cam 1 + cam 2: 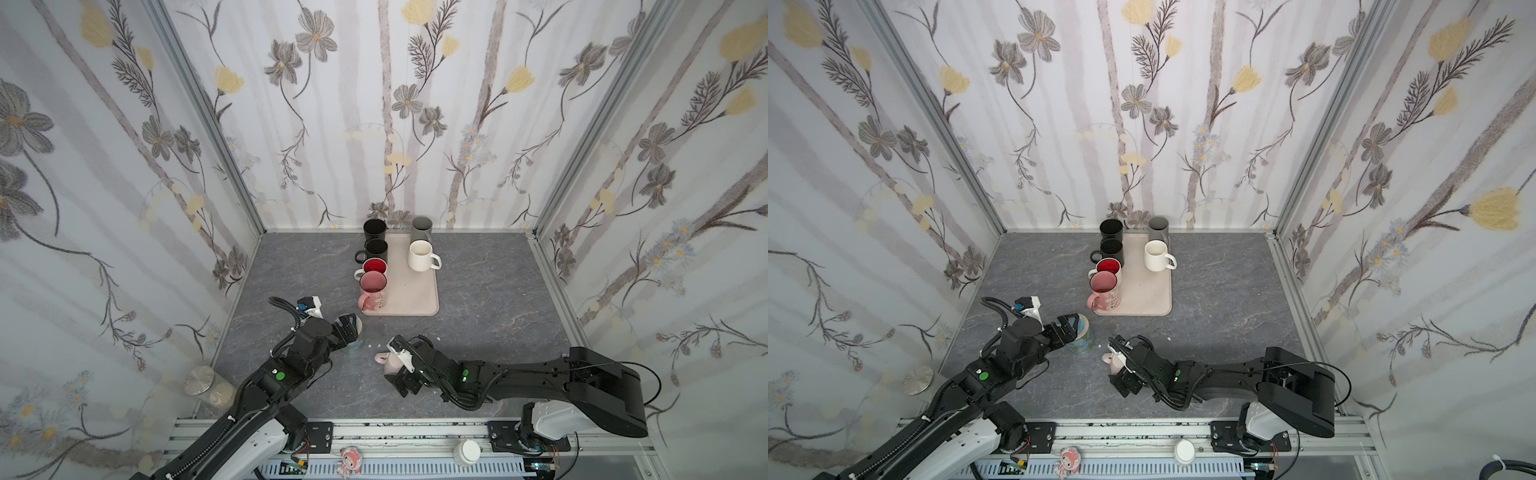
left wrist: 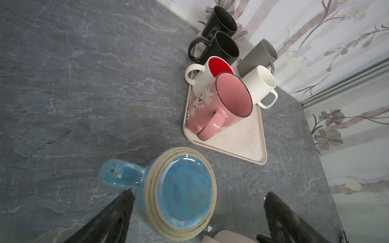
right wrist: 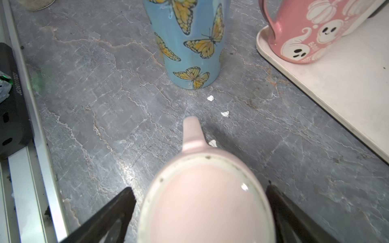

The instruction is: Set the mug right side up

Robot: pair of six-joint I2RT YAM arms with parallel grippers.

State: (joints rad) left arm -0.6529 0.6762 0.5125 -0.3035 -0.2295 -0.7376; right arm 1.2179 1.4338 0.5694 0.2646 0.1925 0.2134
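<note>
right wrist: right tool (image 3: pixel 200 188) spread wide astride upside-down pink mug (image 3: pixel 207 210).

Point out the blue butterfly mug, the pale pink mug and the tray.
blue butterfly mug (image 2: pixel 185 193): left wrist view, on its upturned base.
pale pink mug (image 3: pixel 206 208): right wrist view, on its upturned base.
tray (image 1: pixel 415 295): in a top view, on its bare floor.

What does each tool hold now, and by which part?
Left tool holds nothing: open around the upside-down blue mug. Right tool straddles the body of the upside-down pale pink mug; a grip cannot be told.
</note>
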